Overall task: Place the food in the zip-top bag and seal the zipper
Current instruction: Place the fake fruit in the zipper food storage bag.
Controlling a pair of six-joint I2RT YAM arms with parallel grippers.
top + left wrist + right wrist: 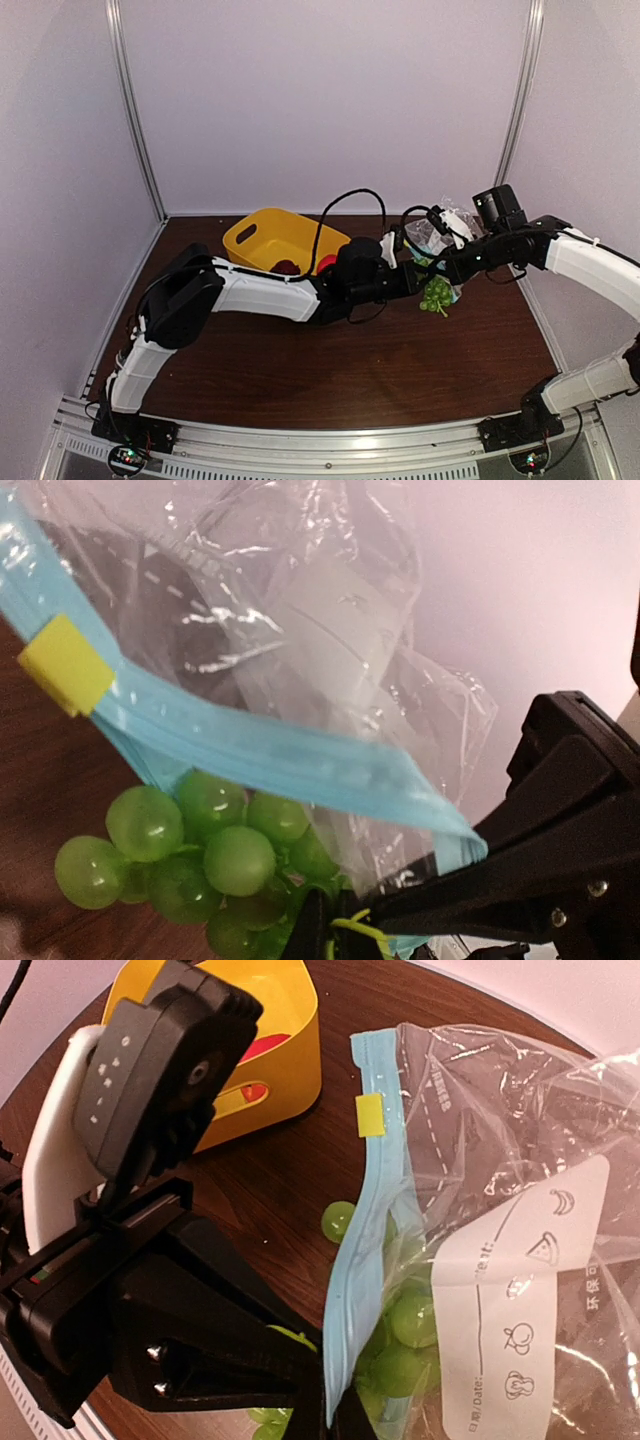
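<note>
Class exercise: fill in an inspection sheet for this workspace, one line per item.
Surface: dark wood table, no spills seen.
Job's things: bag held up, zipper open; grapes partly inside its mouth; red fruit and maroon fruit in the basket.
Clutter: yellow basket.
Grippers: left gripper, jaws shut on the grapes' stem; right gripper, jaws shut on the bag's edge.
Cables: black cable looping over the left arm.
Surroundings: plain white walls.

A robotics lab booth: white wall panels (330,100), aluminium frame posts (137,110), dark wooden table (400,370).
</note>
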